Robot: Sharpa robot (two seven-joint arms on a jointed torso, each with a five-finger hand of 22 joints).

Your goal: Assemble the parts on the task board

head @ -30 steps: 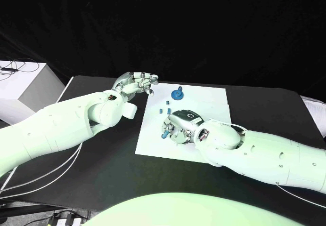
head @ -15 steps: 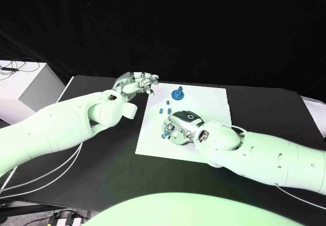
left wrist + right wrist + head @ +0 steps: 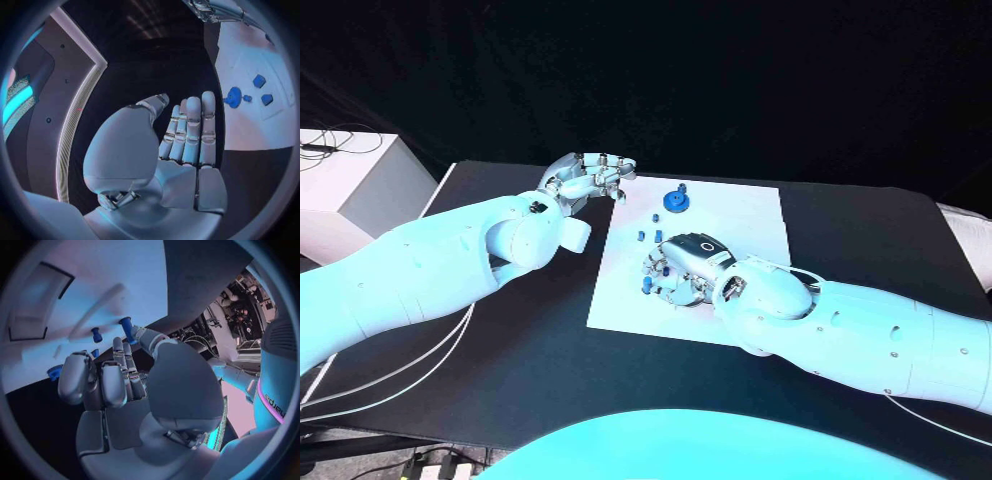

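Item: blue peg (image 3: 125,326), a small pin with a wider cap at one end and a slim shank. It is sitting upright between the fingertips (image 3: 119,346) of the right hand (image 3: 678,268), over the near-left part of the task board (image 3: 733,215). The right hand is pinching it, with the other fingers curling in around it. In the head view a blue piece (image 3: 648,286) is showing at the left edge of that hand, probably the same peg, though I cannot tell for sure.

Handling, as judged: it is looking light, rigid and smooth, likely moulded plastic, so weight is no concern but slipping and tilting are. Best taken on the shank just below the cap, leaving the far end free for seating. A light pinch should do; squeezing hard risks flicking it out.

Further parts: a second short peg (image 3: 96,334) is standing on the board just beside the held one. A round disc part (image 3: 675,201) with a raised hub is lying toward the board's far edge, with small square pieces (image 3: 643,236) between it and the right hand. A rectangular recess (image 3: 37,305) is showing in the board.

Left hand (image 3: 593,176): hovering at the board's far-left corner, fingers lying straight and together in the wrist view, holding nothing.

Surface (image 3: 516,330): black, carrying the board at its middle.
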